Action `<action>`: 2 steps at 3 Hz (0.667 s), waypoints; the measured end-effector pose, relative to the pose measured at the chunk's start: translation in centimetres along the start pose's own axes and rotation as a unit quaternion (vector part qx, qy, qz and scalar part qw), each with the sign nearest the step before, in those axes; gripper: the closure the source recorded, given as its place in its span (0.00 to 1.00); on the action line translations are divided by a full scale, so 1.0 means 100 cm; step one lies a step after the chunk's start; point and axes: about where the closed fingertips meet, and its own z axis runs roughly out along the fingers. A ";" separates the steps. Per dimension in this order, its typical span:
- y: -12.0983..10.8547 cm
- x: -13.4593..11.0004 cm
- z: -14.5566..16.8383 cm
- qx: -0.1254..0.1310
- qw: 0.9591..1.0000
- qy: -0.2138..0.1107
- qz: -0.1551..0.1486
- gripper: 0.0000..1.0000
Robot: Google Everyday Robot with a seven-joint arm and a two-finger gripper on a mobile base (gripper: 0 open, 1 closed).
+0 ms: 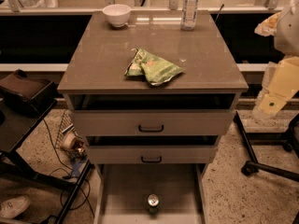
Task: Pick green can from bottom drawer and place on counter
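Observation:
The green can [153,202] stands upright on the floor of the open bottom drawer [121,195], near its front edge, with its silver top facing up. The counter [205,59] is the glossy grey-brown top of the cabinet. My gripper [269,99] is the cream-coloured piece at the right edge of the view. It hangs beside the cabinet well above counter height, far above and to the right of the can.
On the counter lie a wrinkly green snack bag [153,68], a white bowl [117,14] at the back left and a clear bottle [189,7] at the back right. Two drawers with black handles [151,128] sit slightly open. A black stand [23,120] and cables are left, chair legs [266,164] right.

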 end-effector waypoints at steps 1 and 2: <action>0.008 0.018 0.042 -0.025 0.998 -0.052 0.008 0.00; 0.035 0.041 0.102 -0.041 0.989 -0.137 0.025 0.00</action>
